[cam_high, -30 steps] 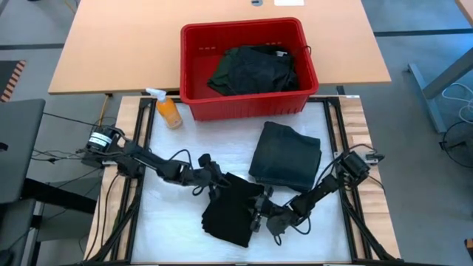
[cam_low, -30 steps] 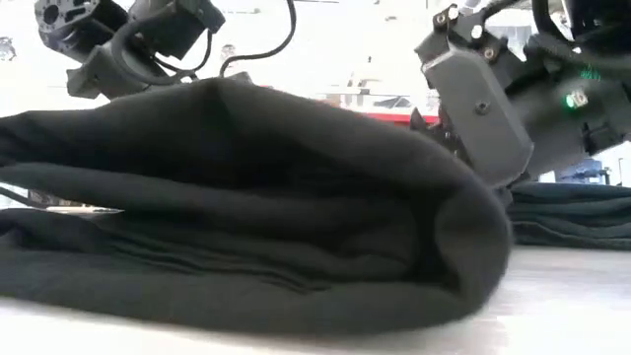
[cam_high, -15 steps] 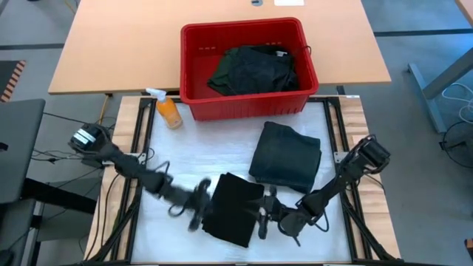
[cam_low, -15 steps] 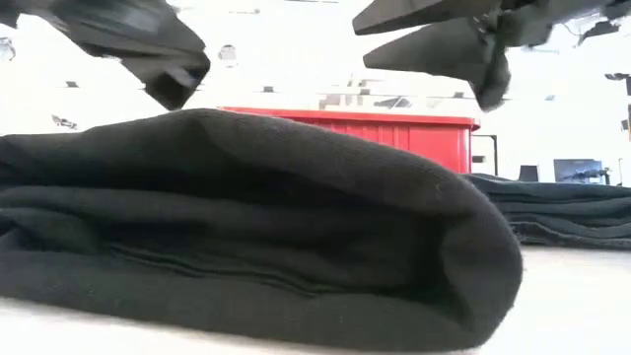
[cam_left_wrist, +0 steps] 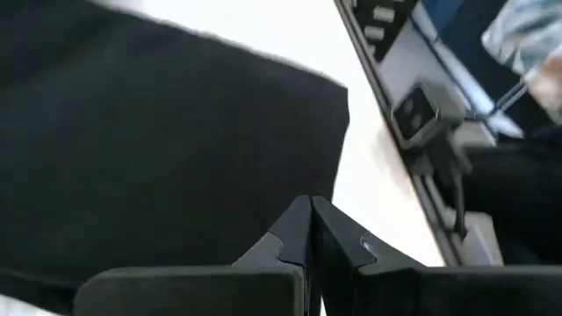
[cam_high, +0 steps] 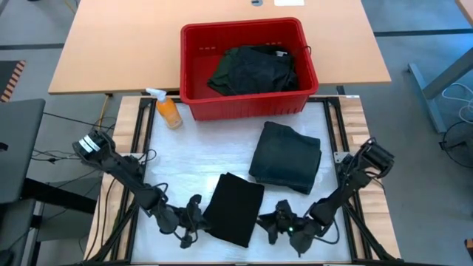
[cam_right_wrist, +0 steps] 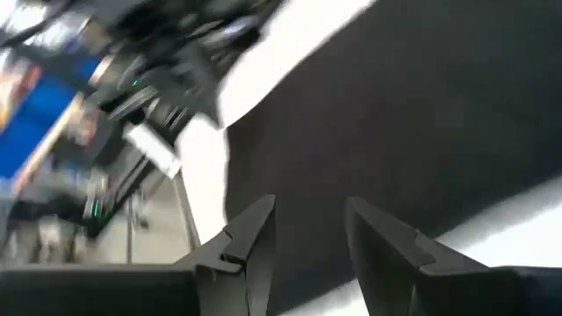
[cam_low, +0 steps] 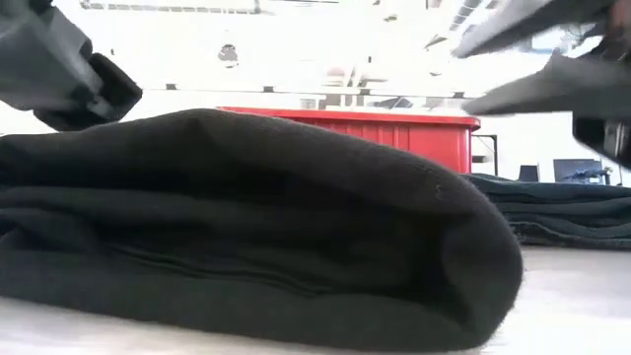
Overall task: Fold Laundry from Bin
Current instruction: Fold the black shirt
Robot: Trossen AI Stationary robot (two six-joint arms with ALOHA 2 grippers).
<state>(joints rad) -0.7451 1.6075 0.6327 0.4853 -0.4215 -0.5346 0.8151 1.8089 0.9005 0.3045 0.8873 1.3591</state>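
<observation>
A folded black garment (cam_high: 235, 209) lies flat on the white mat near the table's front edge, and it fills the low view (cam_low: 256, 247). My left gripper (cam_high: 196, 210) is shut and hovers just off the garment's left edge; its wrist view shows the closed fingertips (cam_left_wrist: 309, 215) over the black cloth. My right gripper (cam_high: 270, 220) stands open off the garment's right edge, with nothing between its fingers (cam_right_wrist: 307, 215). A second folded dark garment (cam_high: 287, 157) rests on the mat behind it. More dark laundry (cam_high: 255, 70) lies in the red bin (cam_high: 194, 44).
An orange spray bottle (cam_high: 168, 111) stands at the bin's near left corner. The bin sits across the far edge of the mat. Bare white mat (cam_high: 177, 162) lies left of the folded garments. Dark frame rails (cam_high: 347, 140) run along the mat's sides.
Both grippers have come off the folded black garment. My left gripper has swung from above it toward the near left, ending past its left edge. My right gripper has drawn back toward the right edge, risen and rolled. The garment has stayed folded in place.
</observation>
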